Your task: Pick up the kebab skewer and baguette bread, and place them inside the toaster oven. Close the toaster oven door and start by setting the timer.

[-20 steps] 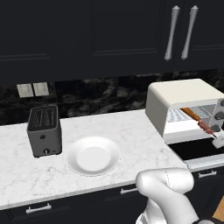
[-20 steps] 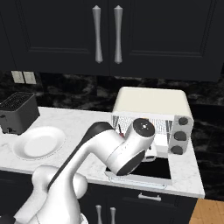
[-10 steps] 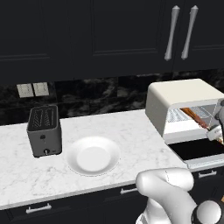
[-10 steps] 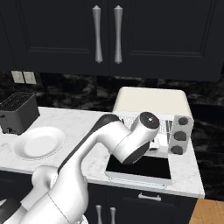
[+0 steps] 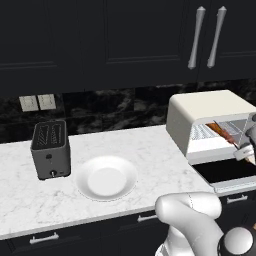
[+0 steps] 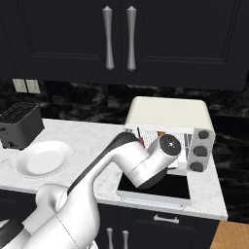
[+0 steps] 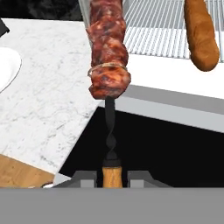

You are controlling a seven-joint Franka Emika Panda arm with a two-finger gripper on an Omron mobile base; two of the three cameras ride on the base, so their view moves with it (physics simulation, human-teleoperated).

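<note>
My gripper (image 7: 113,177) is shut on the orange end piece of the kebab skewer (image 7: 107,52). Its reddish-brown meat chunks point toward the wire rack of the toaster oven (image 5: 210,117). The skewer hangs above the toaster oven door (image 7: 166,148), which lies folded down, dark glass facing up. The baguette bread (image 7: 200,35) lies on the rack inside, to the right of the skewer tip. In the left base view the gripper (image 5: 245,151) is at the oven's mouth, by the right edge. In the right base view my wrist covers the front of the oven (image 6: 168,113).
A white plate (image 5: 106,177) sits bare on the marble counter (image 5: 145,150), left of the oven. A dark grey two-slot toaster (image 5: 50,149) stands further left. Three knobs (image 6: 202,151) run down the oven's right side. Dark cabinets hang above.
The hand has shifted a little toward the oven's mouth with the skewer still in its grip. Baguette, plate and door have not moved.
</note>
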